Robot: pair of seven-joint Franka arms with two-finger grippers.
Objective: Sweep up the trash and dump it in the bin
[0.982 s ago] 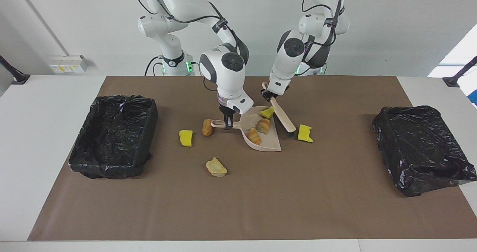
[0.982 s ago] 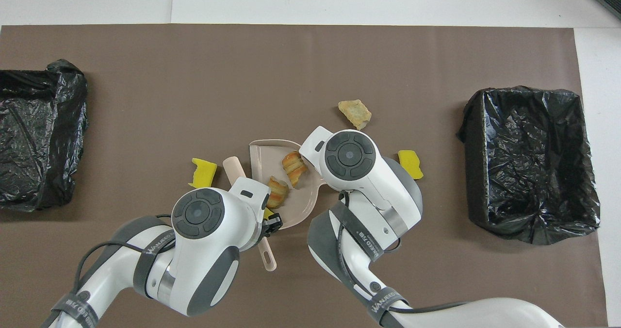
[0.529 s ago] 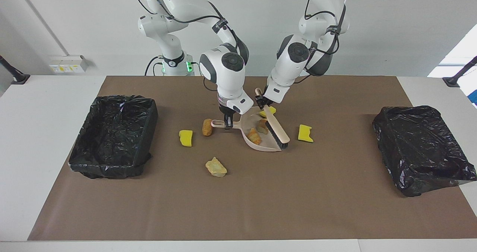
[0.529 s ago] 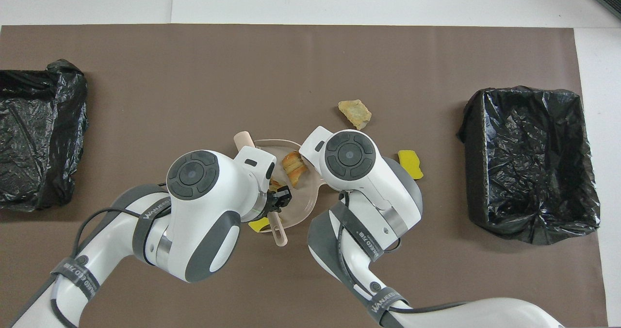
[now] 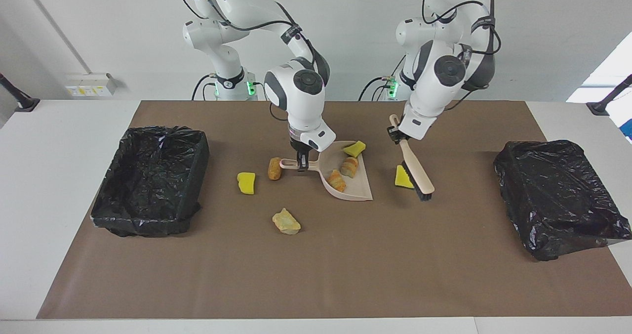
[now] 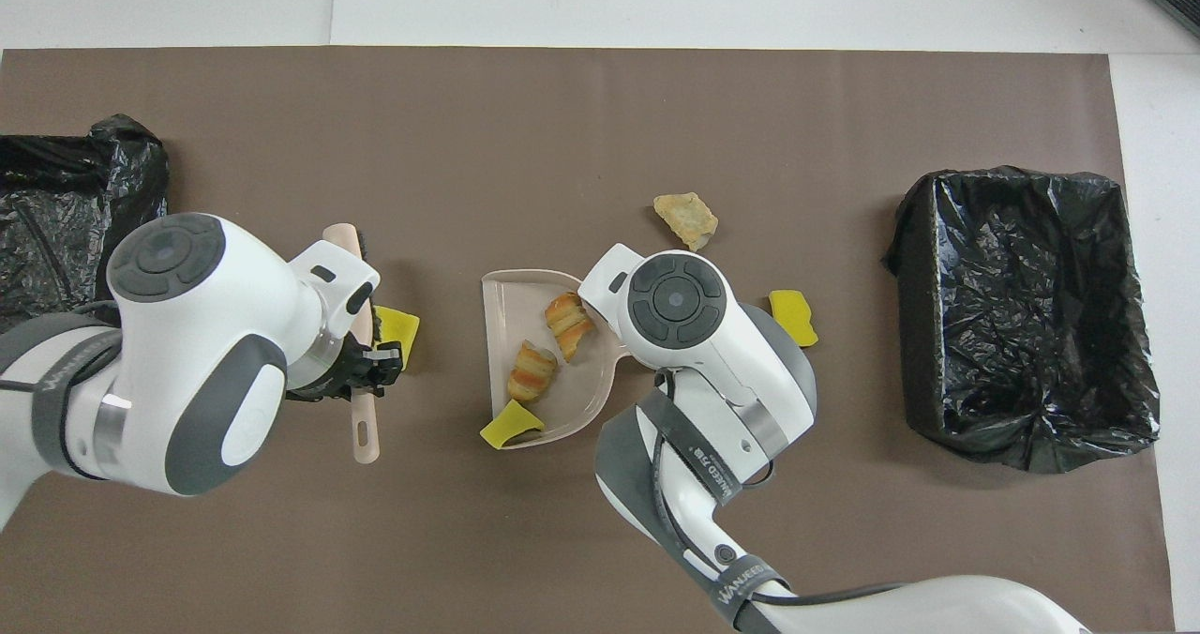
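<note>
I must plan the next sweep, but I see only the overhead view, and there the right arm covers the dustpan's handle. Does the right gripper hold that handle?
Observer: Yes. The facing view shows the right gripper shut on the handle of the dustpan.
Operator: Is any trash hidden under that arm?
Observer: One brown piece lies right beside the handle's end, on the side toward the right arm's end of the table.
Operator: And the brush under the left arm?
Observer: The left gripper is shut on the handle of the brush. The brush's head slants down beside a yellow chunk, on the side toward the left arm's end.
</note>
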